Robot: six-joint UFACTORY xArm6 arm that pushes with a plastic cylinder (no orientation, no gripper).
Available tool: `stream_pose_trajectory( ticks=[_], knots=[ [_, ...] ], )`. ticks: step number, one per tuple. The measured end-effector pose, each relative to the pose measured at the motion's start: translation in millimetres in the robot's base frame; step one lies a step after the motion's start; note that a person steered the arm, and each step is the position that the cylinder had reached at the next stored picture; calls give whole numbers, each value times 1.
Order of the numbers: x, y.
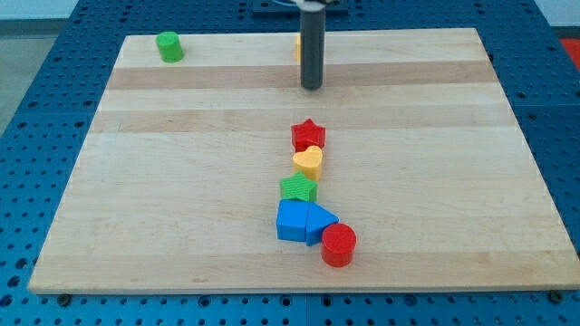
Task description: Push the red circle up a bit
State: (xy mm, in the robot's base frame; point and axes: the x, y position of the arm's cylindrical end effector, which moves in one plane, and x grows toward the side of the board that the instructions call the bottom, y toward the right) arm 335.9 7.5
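The red circle (338,244) lies near the view's bottom, right of centre, touching the lower right of a blue triangle block (321,221). My tip (311,87) rests on the board near the view's top centre, far above the red circle and above the red star (308,135). A column of blocks runs between them: the red star, a yellow heart (308,162), a green block (298,188), then a blue cube-like block (292,220) beside the blue triangle.
A green cylinder (169,46) stands at the view's top left. A yellow block (297,47) is mostly hidden behind the rod at the top. The wooden board (136,199) sits on a blue perforated table.
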Motion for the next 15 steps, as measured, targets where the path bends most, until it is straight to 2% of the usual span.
stream_pose_trajectory(
  ticks=[1, 2, 3, 5, 6, 7, 9, 11, 15],
  knots=[
    [30, -43],
    [22, -80],
    [44, -117],
    [167, -139],
    [229, -124],
    [271, -84],
    [283, -53],
    [283, 37],
    [267, 36]
  ],
)
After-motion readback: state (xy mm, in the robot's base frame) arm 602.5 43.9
